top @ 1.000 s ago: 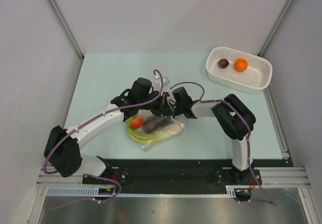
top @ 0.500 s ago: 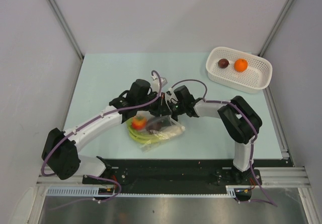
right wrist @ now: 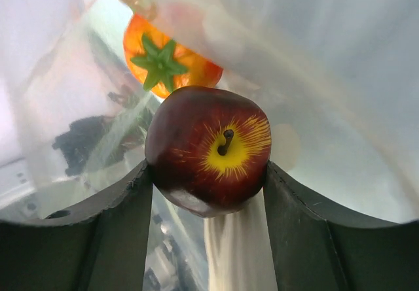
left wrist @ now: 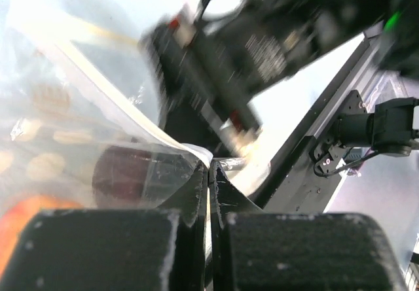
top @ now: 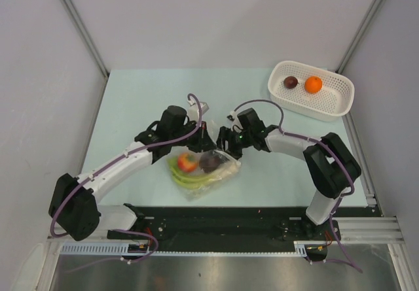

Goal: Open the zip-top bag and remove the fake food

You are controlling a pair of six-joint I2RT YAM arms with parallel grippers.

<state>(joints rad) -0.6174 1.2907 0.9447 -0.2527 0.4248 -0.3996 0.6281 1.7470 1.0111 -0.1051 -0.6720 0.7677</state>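
Observation:
The zip-top bag [top: 208, 171] lies crinkled on the table between both arms. My left gripper [top: 203, 136] is shut on the bag's upper film near its white zip strip [left wrist: 124, 101]; in the left wrist view the film runs between the closed fingertips [left wrist: 209, 168]. My right gripper [top: 218, 152] reaches into the bag's mouth and is shut on a dark purple-brown apple-like lump [right wrist: 208, 148], with both fingers touching its sides. The red tomato [right wrist: 165, 57] lies just left of it. In the top view the tomato [top: 187, 163], green stalks [top: 188, 180] and pale beige piece [top: 229, 169] are in the bag.
A white perforated basket [top: 327, 108] stands at the back right and holds an orange ball [top: 313, 84] and another dark lump [top: 291, 82]. The table's black front rail [top: 229, 222] runs close below the bag. Grey walls enclose the table.
The left gripper has drawn the bag's edge to the left and back, spreading the mouth. The right arm has risen a little, with its fingers now in the bag round the dark lump.

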